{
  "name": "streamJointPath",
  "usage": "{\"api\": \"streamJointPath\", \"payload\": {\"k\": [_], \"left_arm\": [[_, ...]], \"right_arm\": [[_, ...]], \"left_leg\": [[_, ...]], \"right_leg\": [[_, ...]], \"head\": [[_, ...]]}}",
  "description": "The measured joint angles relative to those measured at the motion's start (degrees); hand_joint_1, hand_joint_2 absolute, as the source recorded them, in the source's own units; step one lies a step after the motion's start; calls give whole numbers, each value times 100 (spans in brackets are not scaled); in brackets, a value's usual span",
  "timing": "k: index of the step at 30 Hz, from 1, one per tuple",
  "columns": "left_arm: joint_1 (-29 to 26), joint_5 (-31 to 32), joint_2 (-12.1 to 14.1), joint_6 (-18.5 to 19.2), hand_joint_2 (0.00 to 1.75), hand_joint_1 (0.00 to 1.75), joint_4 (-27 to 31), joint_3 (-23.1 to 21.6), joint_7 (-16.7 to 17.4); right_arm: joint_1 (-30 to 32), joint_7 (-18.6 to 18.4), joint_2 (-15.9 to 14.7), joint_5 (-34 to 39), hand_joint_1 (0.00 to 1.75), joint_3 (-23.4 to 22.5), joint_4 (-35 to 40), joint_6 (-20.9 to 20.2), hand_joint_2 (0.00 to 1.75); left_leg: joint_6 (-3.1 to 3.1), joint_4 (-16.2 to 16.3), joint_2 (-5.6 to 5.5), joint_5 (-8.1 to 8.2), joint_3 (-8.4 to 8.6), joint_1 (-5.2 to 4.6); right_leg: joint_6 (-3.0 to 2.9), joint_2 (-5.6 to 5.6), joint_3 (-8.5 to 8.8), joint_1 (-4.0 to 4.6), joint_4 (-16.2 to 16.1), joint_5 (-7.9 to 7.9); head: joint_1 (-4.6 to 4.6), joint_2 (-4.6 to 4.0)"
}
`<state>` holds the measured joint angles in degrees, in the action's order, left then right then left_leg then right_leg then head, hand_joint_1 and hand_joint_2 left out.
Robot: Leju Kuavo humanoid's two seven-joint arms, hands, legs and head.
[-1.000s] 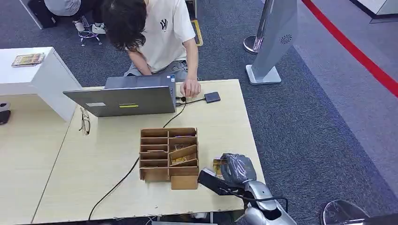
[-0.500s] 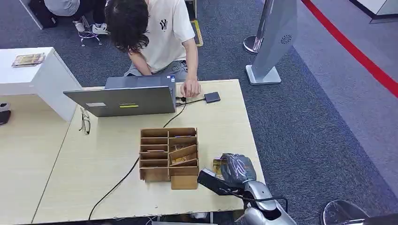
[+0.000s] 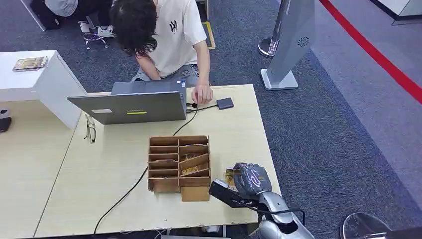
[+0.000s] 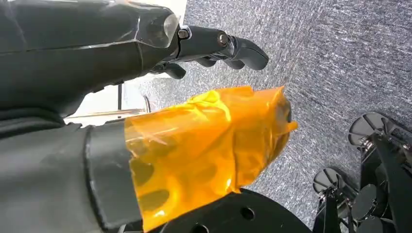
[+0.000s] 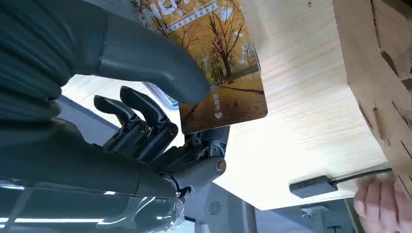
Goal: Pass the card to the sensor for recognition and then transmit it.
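The right hand, grey and ribbed, is resting at the near right corner of the pale wood-grain table, its thick thumb and dark fingers pinching a glossy rectangular card printed with autumn trees. The card is sitting just above the tabletop, beside the slotted cardboard organiser. The left hand is hanging over speckled grey carpet, holding nothing, its dark fingers curling loosely; crinkled amber film is wrapping its thumb. Farther along, a black cable is running past the organiser, and a small flat dark sensor is lying near the far edge. A person's hand is lying beside it, next to an open grey laptop.
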<state>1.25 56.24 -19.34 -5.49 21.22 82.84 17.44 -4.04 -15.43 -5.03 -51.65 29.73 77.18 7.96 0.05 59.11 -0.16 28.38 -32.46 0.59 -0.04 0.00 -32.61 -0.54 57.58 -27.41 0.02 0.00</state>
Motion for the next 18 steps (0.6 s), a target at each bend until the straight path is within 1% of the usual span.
{"api": "streamJointPath", "payload": {"k": [18], "left_arm": [[0, 15, 0, 20, 0, 0, 0, 0, 0]], "right_arm": [[-1, 0, 0, -9, 175, 0, 2, -9, 175]], "left_leg": [[0, 0, 0, 0, 1, 0]], "right_leg": [[0, 0, 2, 0, 0, 0]], "head": [[0, 0]]}}
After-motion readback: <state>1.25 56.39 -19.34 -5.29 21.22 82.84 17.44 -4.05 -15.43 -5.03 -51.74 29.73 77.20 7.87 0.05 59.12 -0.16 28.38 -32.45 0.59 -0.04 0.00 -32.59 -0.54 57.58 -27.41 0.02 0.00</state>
